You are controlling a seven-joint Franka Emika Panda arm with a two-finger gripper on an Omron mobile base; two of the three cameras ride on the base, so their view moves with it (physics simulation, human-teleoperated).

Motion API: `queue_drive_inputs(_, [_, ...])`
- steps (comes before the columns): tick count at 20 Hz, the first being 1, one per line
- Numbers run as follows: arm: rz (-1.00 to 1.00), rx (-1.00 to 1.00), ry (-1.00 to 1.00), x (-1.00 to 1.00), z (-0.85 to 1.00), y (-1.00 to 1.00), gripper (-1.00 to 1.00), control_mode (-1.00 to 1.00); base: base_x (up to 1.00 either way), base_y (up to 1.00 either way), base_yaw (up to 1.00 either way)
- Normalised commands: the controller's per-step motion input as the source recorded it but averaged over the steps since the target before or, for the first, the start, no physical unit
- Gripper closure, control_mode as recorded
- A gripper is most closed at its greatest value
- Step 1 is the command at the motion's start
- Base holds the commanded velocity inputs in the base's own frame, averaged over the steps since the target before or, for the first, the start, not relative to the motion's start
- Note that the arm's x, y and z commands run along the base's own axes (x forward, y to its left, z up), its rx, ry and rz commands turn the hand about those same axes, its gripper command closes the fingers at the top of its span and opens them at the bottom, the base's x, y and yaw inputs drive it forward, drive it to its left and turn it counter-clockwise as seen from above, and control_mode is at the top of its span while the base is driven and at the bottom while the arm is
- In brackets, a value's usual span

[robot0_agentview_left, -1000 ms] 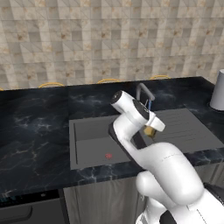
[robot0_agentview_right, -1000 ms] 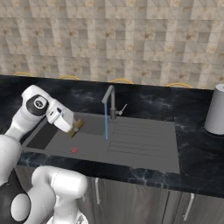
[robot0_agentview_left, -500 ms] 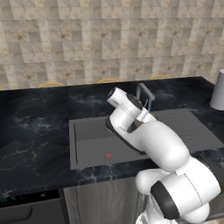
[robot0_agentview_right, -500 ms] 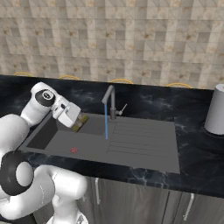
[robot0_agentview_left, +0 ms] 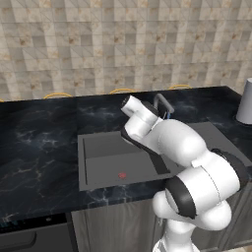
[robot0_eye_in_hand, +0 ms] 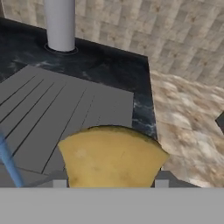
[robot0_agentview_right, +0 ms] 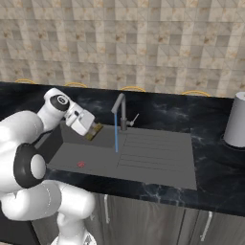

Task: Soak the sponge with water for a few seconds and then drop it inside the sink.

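Note:
My gripper (robot0_agentview_right: pixel 94 130) is shut on the yellow sponge (robot0_agentview_right: pixel 97 130), which hangs above the left part of the dark grey sink (robot0_agentview_right: pixel 100 158). Water (robot0_agentview_right: pixel 116 134) falls as a thin blue stream from the curved faucet (robot0_agentview_right: pixel 119 106), a short way right of the sponge and apart from it. In the hand view the sponge (robot0_eye_in_hand: pixel 111 158) sits between my fingertips (robot0_eye_in_hand: pixel 60 183), with the water (robot0_eye_in_hand: pixel 11 166) at the left edge and the ribbed drainboard (robot0_eye_in_hand: pixel 65 113) beyond. In the left base view my own arm hides the hand; the faucet (robot0_agentview_left: pixel 165 104) and sink (robot0_agentview_left: pixel 101 157) show.
A small red spot (robot0_agentview_right: pixel 81 164) lies on the basin floor. A tall grey cylinder (robot0_agentview_right: pixel 237 125) stands on the black marbled counter (robot0_agentview_right: pixel 210 167) right of the drainboard, also seen as the cylinder (robot0_eye_in_hand: pixel 60 24). A tiled wall runs behind the counter.
The hand with the sponge has shifted a little right, closer to the water stream, and the arm's elbow has swung higher and further forward. The grip is unchanged.

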Motion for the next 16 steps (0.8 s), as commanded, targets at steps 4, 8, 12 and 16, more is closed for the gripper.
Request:
queue_drive_inputs(4, [0.00,0.00,-0.04,0.00,-0.06,-0.13,1.00,-1.00,0.00,0.00,0.00])
queue_drive_inputs(8, [0.00,0.00,-0.08,0.00,-0.06,-0.31,1.00,-1.00,0.00,0.00,0.00])
queue_drive_inputs(12, [0.00,0.00,-0.11,0.00,-0.07,-0.39,1.00,-1.00,0.00,0.00,0.00])
queue_drive_inputs(16, [0.00,0.00,-0.10,0.00,-0.01,-0.31,1.00,-1.00,0.00,0.00,0.00])
